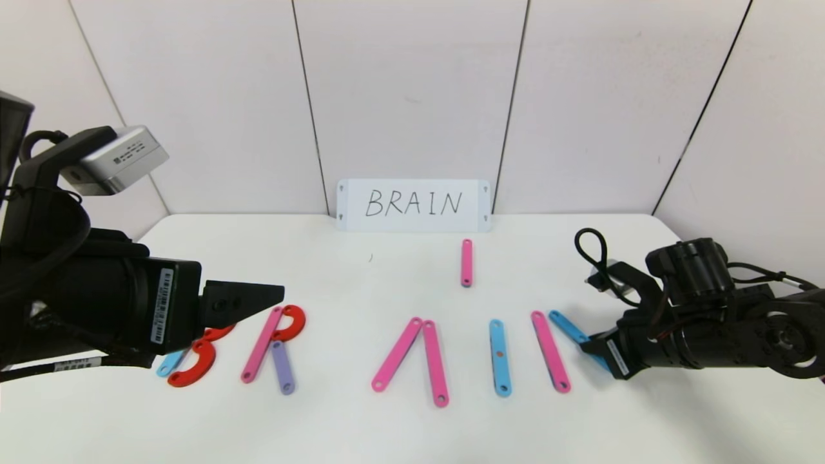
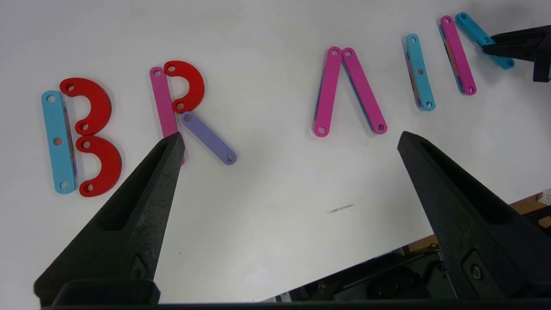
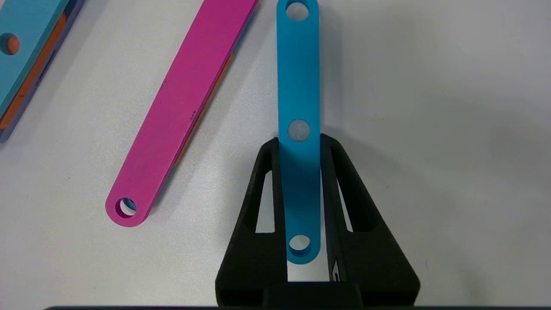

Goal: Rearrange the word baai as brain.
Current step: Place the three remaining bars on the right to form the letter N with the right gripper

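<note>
The right hand (image 3: pixel 300 142) is closed on the blue bar (image 3: pixel 298 86) at the word's right end, its length running straight out from the fingers beside the pink bar (image 3: pixel 181 112), while the left hand (image 2: pixel 288 142) hangs open over the bench (image 1: pixel 361 425).

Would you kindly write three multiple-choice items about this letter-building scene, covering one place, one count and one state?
1. Where does the lone short pink bar lie?
A. Before the white card
B. Under the purple bar
C. Beside the red arcs

2. How many red arcs are on the table?
A. One
B. Three
C. Five

3. What is the right gripper doing?
A. Hanging open
B. Shut on the blue bar
C. Holding a pink bar

Answers: 1 A, it lies apart below the card; 2 B, two form B, one tops R; 3 B, its fingers pinch the bar's sides.
</note>
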`<move>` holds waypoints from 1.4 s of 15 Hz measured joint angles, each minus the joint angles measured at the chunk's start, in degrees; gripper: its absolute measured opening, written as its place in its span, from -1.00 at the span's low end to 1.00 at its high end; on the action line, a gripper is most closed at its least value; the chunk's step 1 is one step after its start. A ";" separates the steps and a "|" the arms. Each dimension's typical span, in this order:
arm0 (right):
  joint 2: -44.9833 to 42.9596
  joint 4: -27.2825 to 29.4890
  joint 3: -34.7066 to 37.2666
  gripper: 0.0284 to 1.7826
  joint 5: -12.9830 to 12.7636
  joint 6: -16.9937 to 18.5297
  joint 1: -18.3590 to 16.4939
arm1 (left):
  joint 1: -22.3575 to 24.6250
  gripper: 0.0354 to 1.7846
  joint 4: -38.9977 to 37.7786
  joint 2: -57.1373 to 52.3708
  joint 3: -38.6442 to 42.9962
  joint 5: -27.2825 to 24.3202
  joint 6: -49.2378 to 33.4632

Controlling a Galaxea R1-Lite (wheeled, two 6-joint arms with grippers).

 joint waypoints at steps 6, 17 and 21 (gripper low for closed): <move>-0.15 -0.02 -0.11 -0.72 -0.09 0.24 0.96 | 0.00 0.94 0.02 0.01 0.04 0.00 0.00; -0.11 0.05 0.05 -0.70 -0.24 0.18 1.60 | -0.01 0.94 0.00 0.00 -0.05 0.02 0.01; -0.15 0.05 -0.05 -0.37 -0.52 0.11 1.60 | 0.00 0.94 0.02 0.00 -0.05 0.00 0.00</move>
